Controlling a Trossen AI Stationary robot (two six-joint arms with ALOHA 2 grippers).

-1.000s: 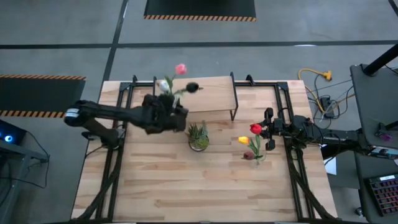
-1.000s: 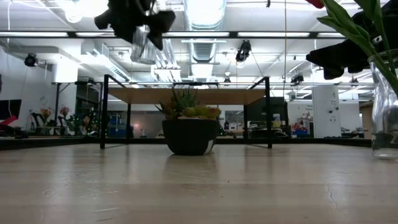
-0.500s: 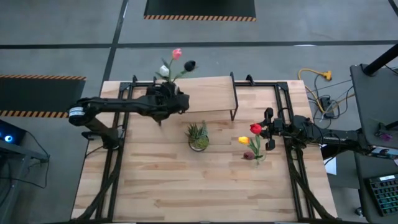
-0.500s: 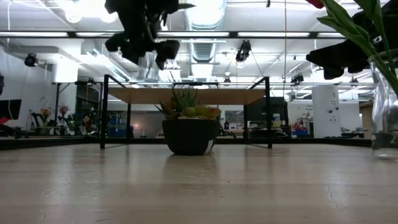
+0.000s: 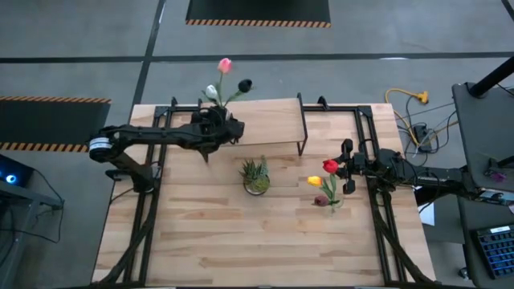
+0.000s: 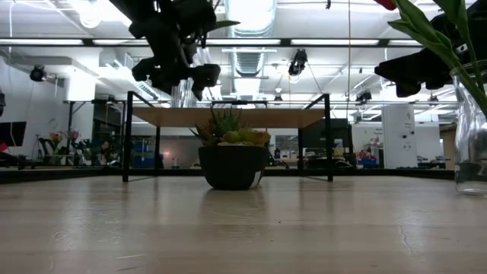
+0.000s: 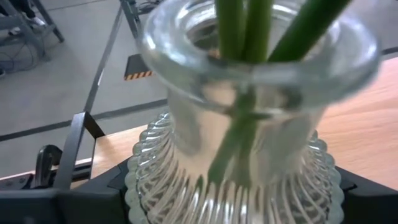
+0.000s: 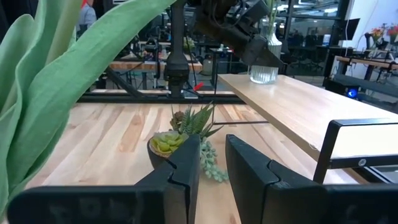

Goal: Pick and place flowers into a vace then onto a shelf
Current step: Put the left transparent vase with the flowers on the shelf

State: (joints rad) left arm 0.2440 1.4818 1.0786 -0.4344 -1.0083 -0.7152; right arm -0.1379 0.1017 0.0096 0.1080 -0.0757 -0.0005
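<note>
Resting on shelf [image 8: 292, 102]: vase [image 8: 263, 71], R-wrist only.

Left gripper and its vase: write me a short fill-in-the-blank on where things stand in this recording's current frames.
1. The left gripper holds a ribbed ____ vase with three stems.
2. That vase is over the ____.
3. The potted plant stands on the ____.

Missing: glass; shelf; table

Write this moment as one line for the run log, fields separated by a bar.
left gripper: around vase with flowers, at shelf | right gripper: waiting near second vase's flowers
</note>
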